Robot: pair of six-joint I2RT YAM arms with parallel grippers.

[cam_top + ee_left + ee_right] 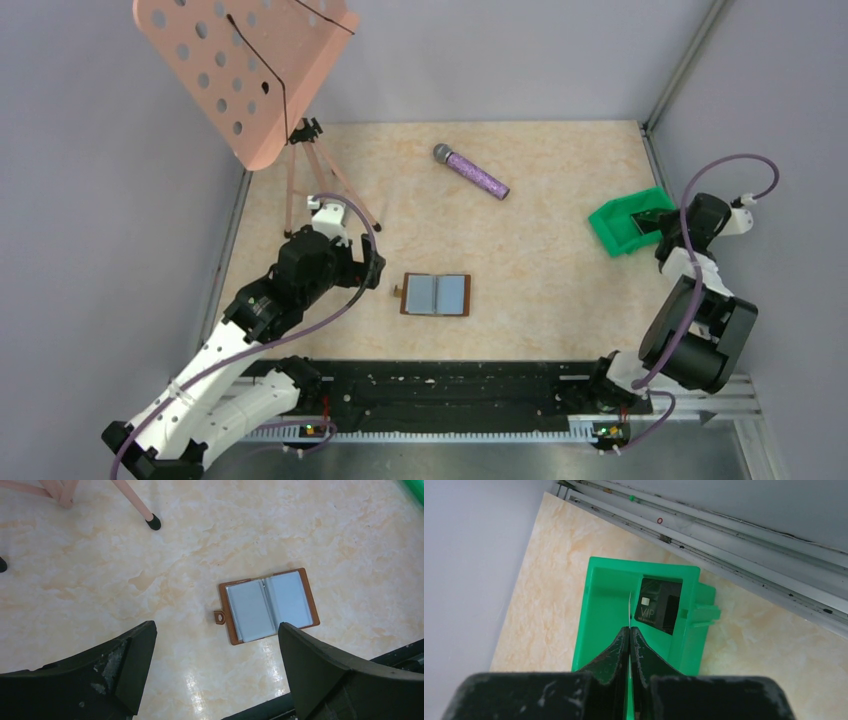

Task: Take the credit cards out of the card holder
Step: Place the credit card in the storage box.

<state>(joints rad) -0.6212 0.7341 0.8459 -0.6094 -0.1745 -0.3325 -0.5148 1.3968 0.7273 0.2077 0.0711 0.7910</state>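
Tabletop (540, 260) — card holder (268, 605) beside left gripper (215, 625)

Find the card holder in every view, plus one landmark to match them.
Top external: card holder lies open flat at the table's centre.
Left wrist: right of centre, open, grey-blue panels up.
Right wrist: not in it.
Shared landmark: green bin, at right in top external, upper-right corner in left wrist, centre in right wrist.
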